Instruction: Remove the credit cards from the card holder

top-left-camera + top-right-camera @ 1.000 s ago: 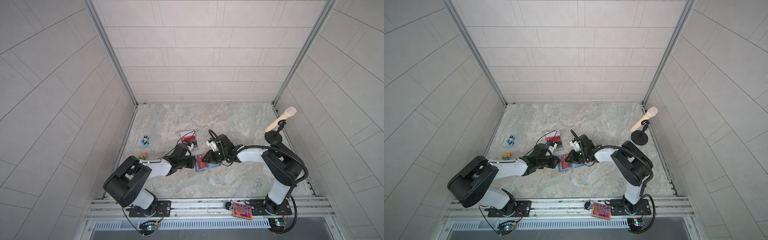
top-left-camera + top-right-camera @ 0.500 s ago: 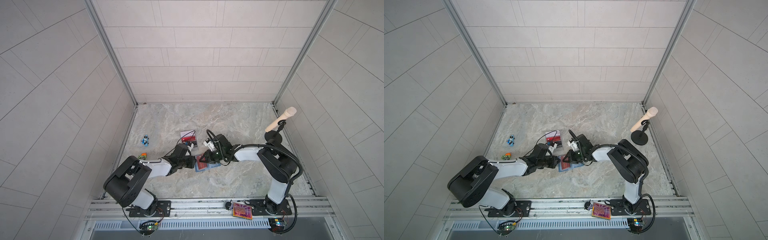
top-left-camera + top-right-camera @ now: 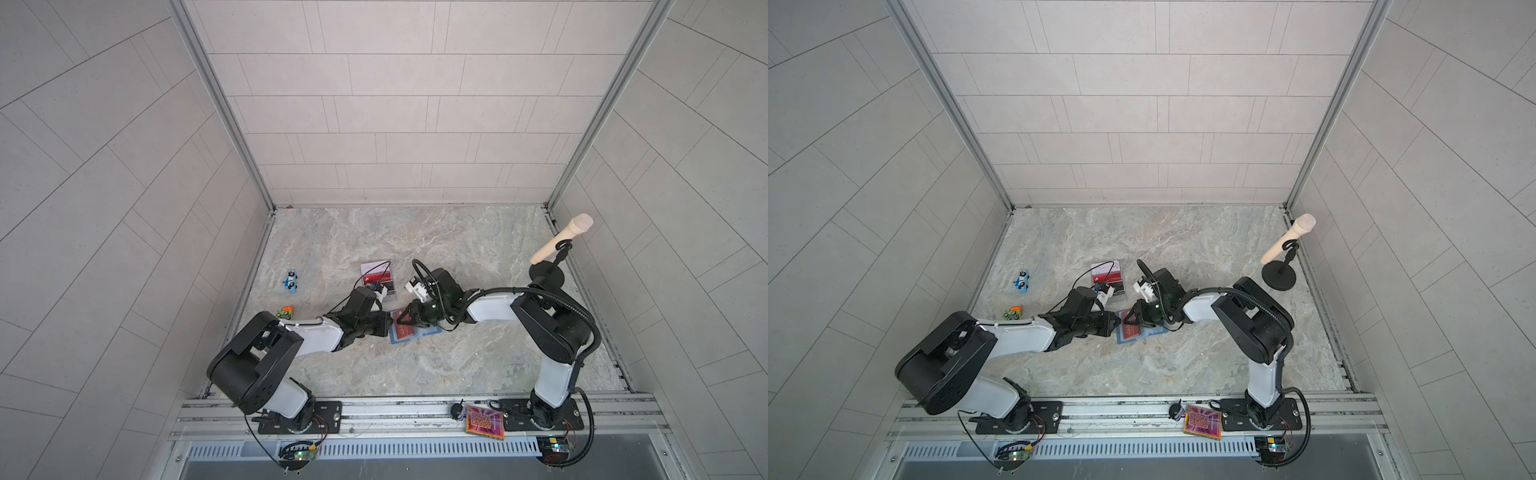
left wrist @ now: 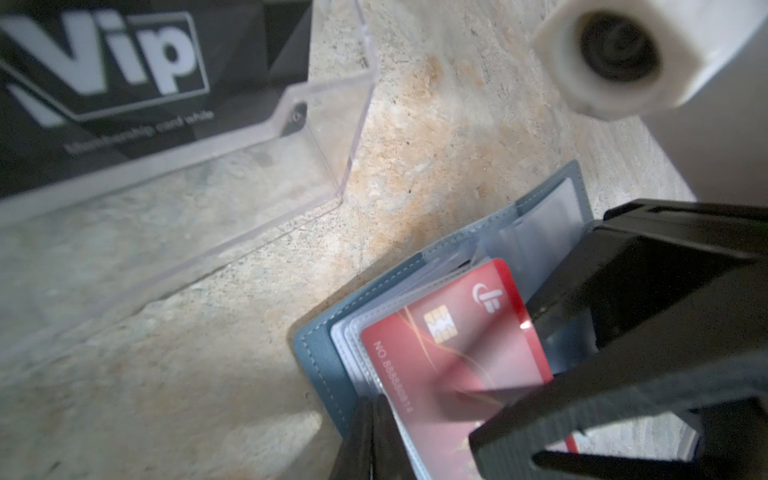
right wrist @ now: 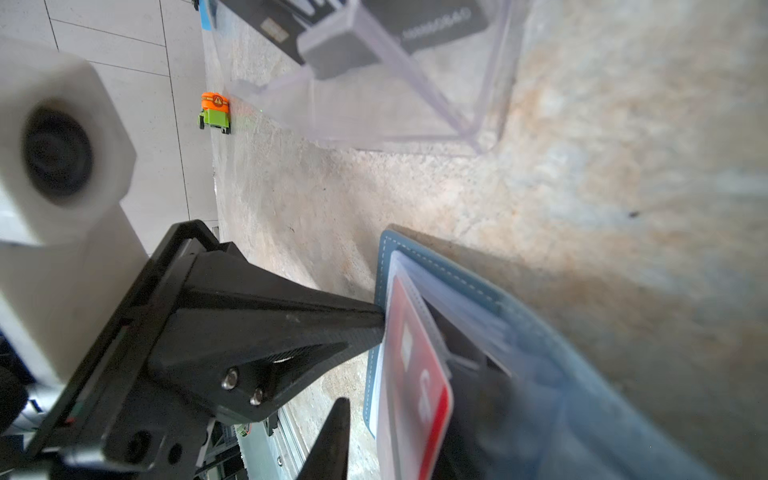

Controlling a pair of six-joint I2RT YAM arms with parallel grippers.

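The slate-blue card holder point(image 3: 420, 332) point(image 3: 1144, 334) lies open on the marble table, its clear sleeves up. A red card point(image 4: 449, 345) point(image 5: 415, 374) sits in its top sleeve. My left gripper point(image 3: 390, 326) point(image 4: 376, 409) is shut, and its tip presses on the holder's left edge. My right gripper point(image 3: 400, 322) point(image 5: 409, 399) is narrowly open and straddles the red card's edge. One finger lies behind the card, the other stands a little apart in front. A dark "Vip" card point(image 4: 104, 75) stands in the clear acrylic stand point(image 4: 324, 137).
The acrylic stand point(image 3: 379, 277) with cards is just behind the grippers. A blue toy car point(image 3: 292, 281) and an orange-green one point(image 3: 286, 311) lie at the left. A microphone on a stand point(image 3: 561, 241) is at the back right. A patterned tile point(image 3: 485, 422) rests on the front rail.
The right gripper has edged slightly left over the holder, and its elbow has shifted. The left arm and both jaw openings look unchanged.
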